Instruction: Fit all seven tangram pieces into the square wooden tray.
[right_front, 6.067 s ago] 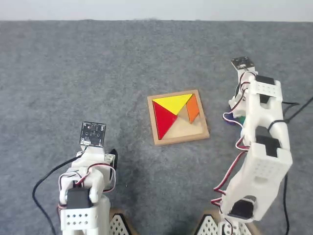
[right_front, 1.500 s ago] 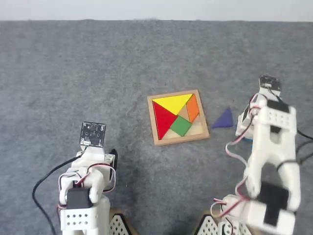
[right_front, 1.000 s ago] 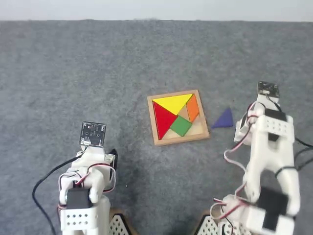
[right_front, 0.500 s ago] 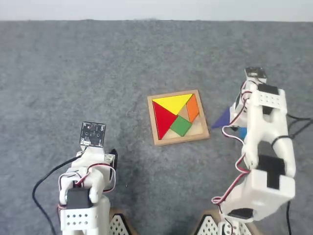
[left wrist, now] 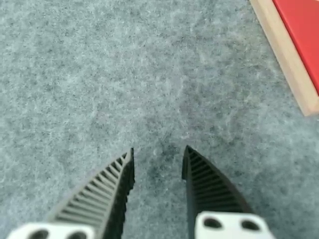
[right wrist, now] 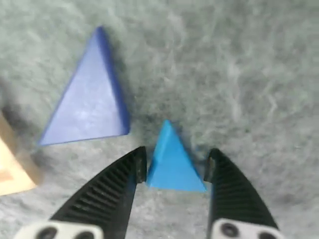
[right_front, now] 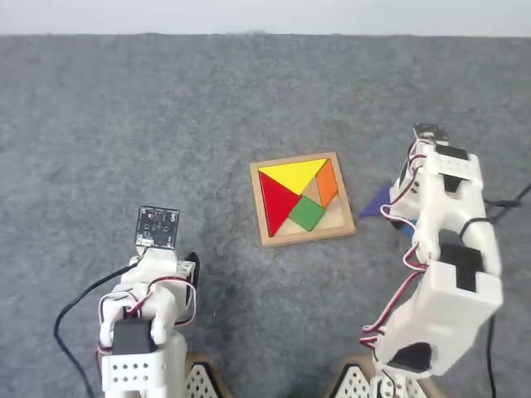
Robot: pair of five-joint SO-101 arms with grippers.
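Tray (right_front: 294, 158) sits on the grey mat (right_front: 166, 116) with four pieces already down in it: yellow triangle (right_front: 290, 175), red triangle (right_front: 274, 206), orange parallelogram (right_front: 328, 182) and green square (right_front: 307, 214). There's bare wood beside the green square and a bit in the middle.

From above, the right arm (right_front: 444, 240) is stretched out on the far side of the tray from the left arm (right_front: 145, 311). Its own body covers the spot under its tip. The right wrist view gives the detail there. The right pincer (right wrist: 175, 160) has its jaws apart, and a small light blue triangle (right wrist: 172, 167) lies flat on the mat right between them. The fingertips (right wrist: 139, 167) are just beside the piece's two base corners, but whether they actually touch it is hard to call.

Just ahead of those fingertips, on the tray side, lies the dark blue triangle (right wrist: 87, 102), close to the light blue one but apart from it. A corner of the tray shows just past it.

The left wrist view shows the left pincer (left wrist: 158, 153) with jaws apart over bare mat and nothing between them. The tray's wooden rim and a slice of the red triangle are well ahead of it and off to one side.
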